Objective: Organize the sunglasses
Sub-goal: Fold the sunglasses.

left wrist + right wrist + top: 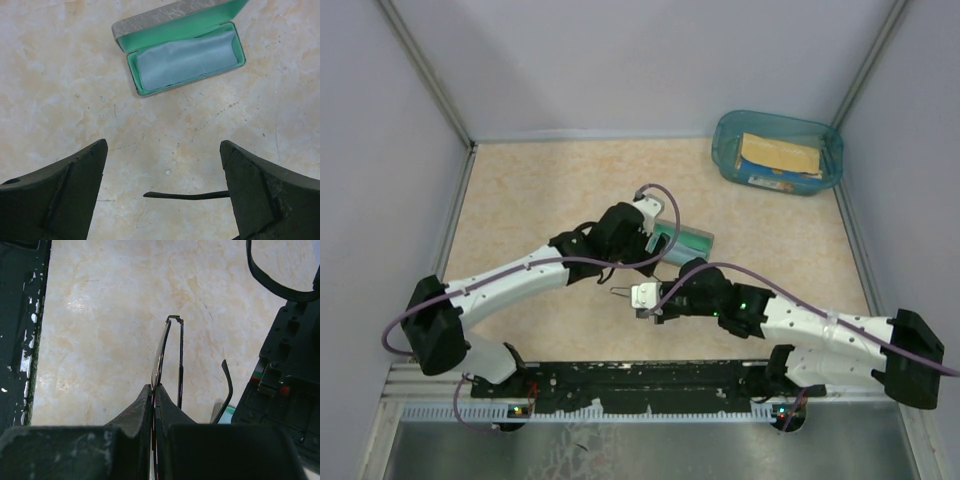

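Two tools are hovering near the open case (692,242). Overhead: right tool (642,298) is gripping the sunglasses (620,292). Left wrist: left tool (162,192) is gaping, likely awaiting handover. Right wrist: sunglasses (181,355) are being pinched edge-on.

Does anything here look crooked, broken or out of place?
Only the sunglasses: the right gripper pinches them edge-on, and one temple arm sticks out sideways instead of lying folded against the frame. The open case, with its cloth inside, sits tidily; nothing looks spilled or broken.
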Motion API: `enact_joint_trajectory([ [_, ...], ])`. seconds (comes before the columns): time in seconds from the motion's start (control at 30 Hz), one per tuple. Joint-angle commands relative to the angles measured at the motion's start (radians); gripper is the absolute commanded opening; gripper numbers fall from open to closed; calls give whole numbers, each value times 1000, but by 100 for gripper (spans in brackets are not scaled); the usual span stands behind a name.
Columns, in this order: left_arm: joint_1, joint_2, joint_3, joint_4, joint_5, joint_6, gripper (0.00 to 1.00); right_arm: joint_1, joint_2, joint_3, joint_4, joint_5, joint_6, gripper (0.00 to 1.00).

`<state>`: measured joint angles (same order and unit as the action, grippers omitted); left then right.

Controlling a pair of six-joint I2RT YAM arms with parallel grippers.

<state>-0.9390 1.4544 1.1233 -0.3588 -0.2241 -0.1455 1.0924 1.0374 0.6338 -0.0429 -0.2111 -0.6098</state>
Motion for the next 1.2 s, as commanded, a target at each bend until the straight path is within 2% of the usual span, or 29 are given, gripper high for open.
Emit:
enact_joint_trajectory([
  [0.0, 38, -16, -11, 44, 12, -5, 100, -5, -41, 3, 48, -10, -18, 0],
  [0.3, 70, -37, -99, 71, 93, 10, 100, -5, -34, 3, 65, 3, -20, 0],
  [0.87, 71, -112, -135, 39, 223, 10, 100, -5, -37, -4, 104, 143, 0, 0],
  [1.0, 70, -120, -137, 35, 182, -10, 100, -5, -49, -13, 108, 130, -4, 0],
  [1.17, 71, -157, -138, 72, 62, -38, 100, -5, -49, -22, 112, 109, -12, 0],
])
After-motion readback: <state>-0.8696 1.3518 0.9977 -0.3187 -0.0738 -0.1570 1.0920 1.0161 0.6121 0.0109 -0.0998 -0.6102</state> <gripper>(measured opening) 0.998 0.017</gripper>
